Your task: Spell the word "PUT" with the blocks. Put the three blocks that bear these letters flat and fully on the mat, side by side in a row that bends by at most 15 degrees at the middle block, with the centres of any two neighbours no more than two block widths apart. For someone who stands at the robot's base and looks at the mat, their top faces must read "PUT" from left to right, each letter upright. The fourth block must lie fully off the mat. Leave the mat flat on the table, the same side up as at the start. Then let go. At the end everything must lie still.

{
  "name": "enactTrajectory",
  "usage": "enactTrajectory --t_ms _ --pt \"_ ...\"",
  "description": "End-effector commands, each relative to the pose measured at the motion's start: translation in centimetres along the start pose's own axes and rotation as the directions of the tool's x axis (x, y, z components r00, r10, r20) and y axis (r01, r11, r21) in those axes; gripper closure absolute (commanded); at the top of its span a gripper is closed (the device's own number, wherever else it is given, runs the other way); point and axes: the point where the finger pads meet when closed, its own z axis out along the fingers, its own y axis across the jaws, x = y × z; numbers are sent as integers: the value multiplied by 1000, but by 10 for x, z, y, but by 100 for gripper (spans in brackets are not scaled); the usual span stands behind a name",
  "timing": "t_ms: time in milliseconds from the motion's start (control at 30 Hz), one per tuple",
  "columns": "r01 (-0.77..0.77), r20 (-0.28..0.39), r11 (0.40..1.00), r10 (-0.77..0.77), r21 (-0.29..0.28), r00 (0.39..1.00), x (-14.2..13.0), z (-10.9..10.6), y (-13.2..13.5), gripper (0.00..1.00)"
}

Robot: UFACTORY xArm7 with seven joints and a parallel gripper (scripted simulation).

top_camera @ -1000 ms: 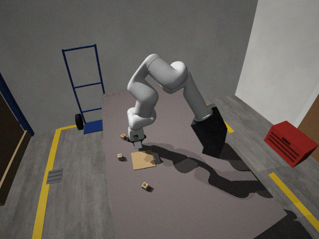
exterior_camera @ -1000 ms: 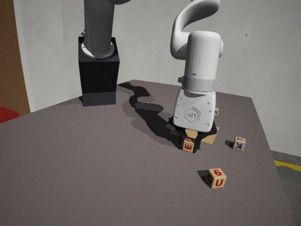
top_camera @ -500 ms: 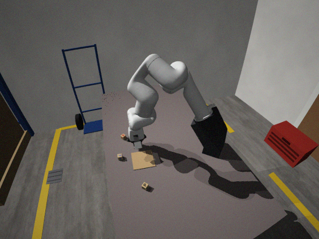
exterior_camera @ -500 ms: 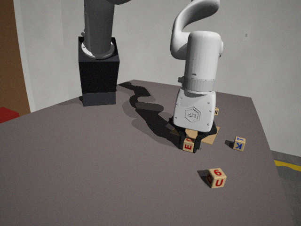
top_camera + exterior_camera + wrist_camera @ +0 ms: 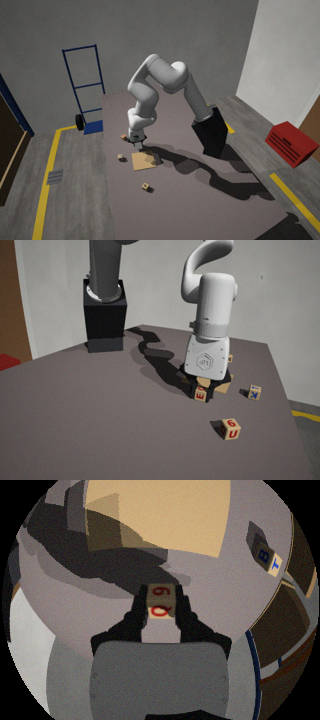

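Note:
The wooden mat [image 5: 139,165] [image 5: 221,389] [image 5: 200,525] lies flat and bare. My gripper [image 5: 138,148] [image 5: 202,398] [image 5: 161,593] is low beside its edge, slightly open around a block [image 5: 200,395] [image 5: 161,600] with red Q on top and E and 6 or 9 on its sides. That block appears to stand on the table, off the mat. The P block [image 5: 145,187] [image 5: 230,358] shows P on top and N on a side. The T block [image 5: 120,157] [image 5: 254,392] [image 5: 269,561] has blue T on top. The U block [image 5: 123,137] [image 5: 229,429] has U on a side and red 6 or 9 on top.
The robot's base [image 5: 213,131] [image 5: 104,317] stands on the table [image 5: 180,206] [image 5: 103,420]. The arm's shadow falls across the table and part of the mat. A blue hand truck [image 5: 74,87] and a red box [image 5: 290,144] stand beyond the table.

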Motion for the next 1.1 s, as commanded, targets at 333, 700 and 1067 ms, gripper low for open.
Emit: enactTrajectory --t_ms 333,700,1067 --pt "0 0 1000 0 -2 1000 0 -1 1 53" --pt "0 0 1000 0 -2 1000 0 -7 1 53" --pt "0 0 1000 0 -2 1000 0 -50 1 53"
